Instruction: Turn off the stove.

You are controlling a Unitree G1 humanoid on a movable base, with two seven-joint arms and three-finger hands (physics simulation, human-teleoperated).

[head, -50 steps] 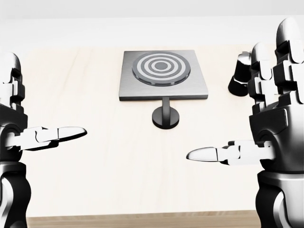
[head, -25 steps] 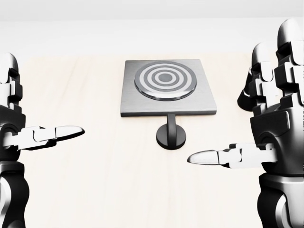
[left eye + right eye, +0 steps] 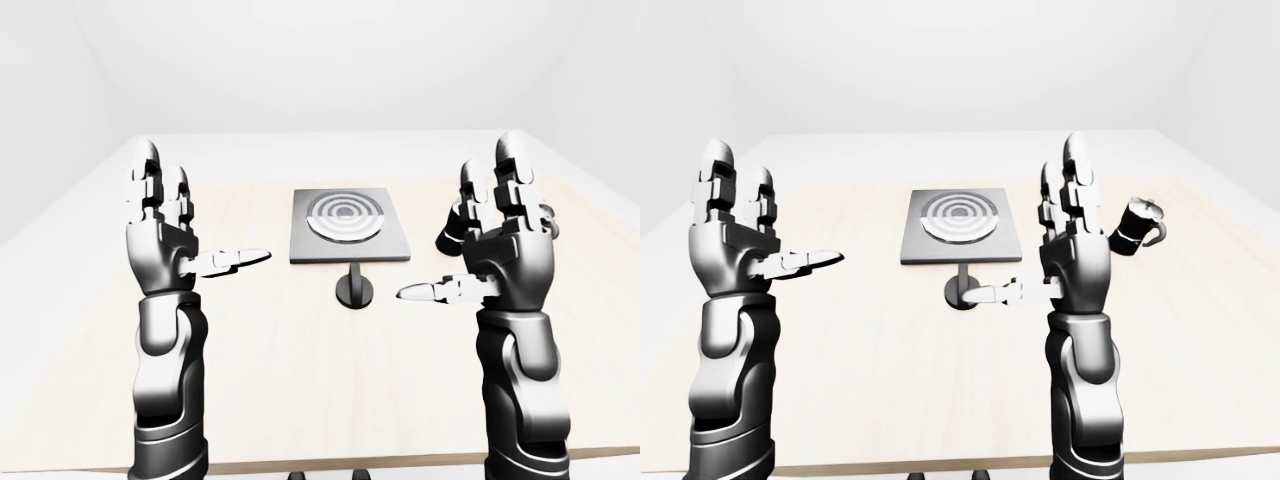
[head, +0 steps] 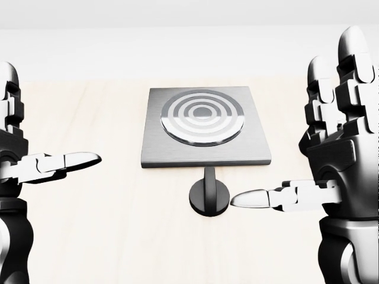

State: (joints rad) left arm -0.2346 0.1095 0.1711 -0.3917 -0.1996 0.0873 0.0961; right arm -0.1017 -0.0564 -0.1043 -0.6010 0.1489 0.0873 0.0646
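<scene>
The stove (image 4: 206, 127) is a grey square plate with a ringed round burner, at the middle of the head view on a pale wooden table (image 4: 118, 231). Just below it sits its black round knob (image 4: 209, 198), joined to the plate by a short stem. My right hand (image 4: 290, 124) is raised at the right, open, with its fingers upright. Its thumb tip hangs just right of the knob, and contact does not show. My left hand (image 3: 205, 205) is raised at the left, open and empty, well apart from the stove.
A black moka pot (image 3: 1137, 228) stands on the table to the right of the stove, behind my right hand and hidden by it in the head view. The table's near edge (image 3: 300, 466) runs along the bottom of the left-eye view. White walls surround the table.
The camera has moved closer: stove and knob look larger and sit lower in the head view. The moka pot has slipped behind my right hand. My right thumb now lies beside the knob.
</scene>
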